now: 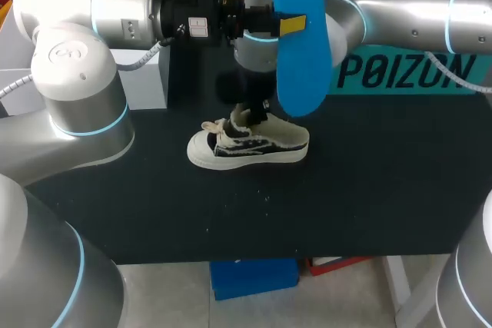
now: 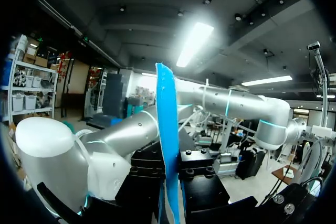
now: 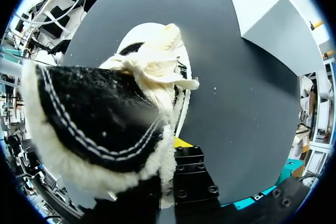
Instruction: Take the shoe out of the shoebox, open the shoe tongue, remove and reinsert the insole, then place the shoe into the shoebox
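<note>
Left gripper [image 1: 288, 27] was clamped on the blue insole [image 1: 301, 51], held upright above the counter [image 1: 361, 197] at 12 o'clock from the shoe [image 1: 265, 147]. Right gripper [image 1: 250, 110] was closed on the tongue [image 3: 100, 114]. Shoe sat mid-counter, toe toward 9 o'clock; shoebox [image 1: 400, 74] at 2 o'clock.

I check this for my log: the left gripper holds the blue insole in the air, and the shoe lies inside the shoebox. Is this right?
Not fully. The head view shows the shoe on the black table, outside the shoebox. The left gripper does hold the blue insole in the air.
</note>
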